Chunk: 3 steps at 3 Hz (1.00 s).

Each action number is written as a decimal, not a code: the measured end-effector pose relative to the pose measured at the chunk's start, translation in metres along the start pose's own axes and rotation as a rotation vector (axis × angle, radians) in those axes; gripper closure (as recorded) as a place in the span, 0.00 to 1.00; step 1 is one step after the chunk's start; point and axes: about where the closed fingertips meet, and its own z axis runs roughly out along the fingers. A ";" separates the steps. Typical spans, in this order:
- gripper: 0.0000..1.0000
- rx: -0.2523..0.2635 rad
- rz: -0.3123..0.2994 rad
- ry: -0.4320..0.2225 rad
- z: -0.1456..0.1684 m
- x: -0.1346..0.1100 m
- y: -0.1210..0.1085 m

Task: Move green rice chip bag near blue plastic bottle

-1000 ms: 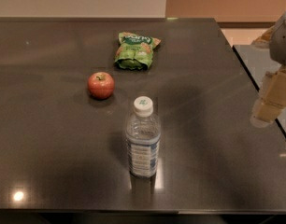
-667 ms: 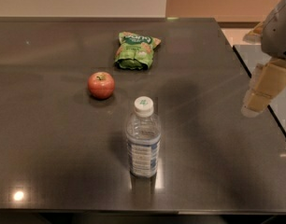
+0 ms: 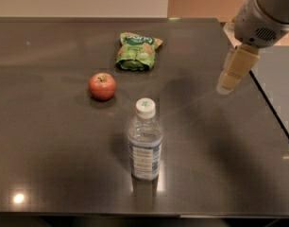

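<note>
1. On the dark glossy surface (image 3: 50, 164), the three things lie well apart. The top looks slick, so a bag that is dragged rather than lifted could skid off line.
2. Over the right side of the surface hangs the gripper (image 3: 225, 86), far from the bag and carrying nothing. It is spread fully open.
3. The blue plastic bottle (image 3: 144, 143) stands upright near the front middle. It is tall and narrow, so a knock from the arm or the bag at set-down would likely topple it. The print on its blue-and-white label is too small to read, and the white cap bears a green mark.
4. The green rice chip bag (image 3: 136, 51) lies flat at the far middle. It is crinkly and may slip from a shallow pinch. The white lettering on its dark band is unreadable.
5. The red apple (image 3: 102, 86) sits left of the line from bag to bottle. It would probably roll if clipped.
</note>
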 end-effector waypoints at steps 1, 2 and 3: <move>0.00 0.016 0.003 -0.039 0.028 -0.024 -0.031; 0.00 0.021 0.014 -0.105 0.067 -0.060 -0.062; 0.00 0.046 0.011 -0.171 0.109 -0.107 -0.098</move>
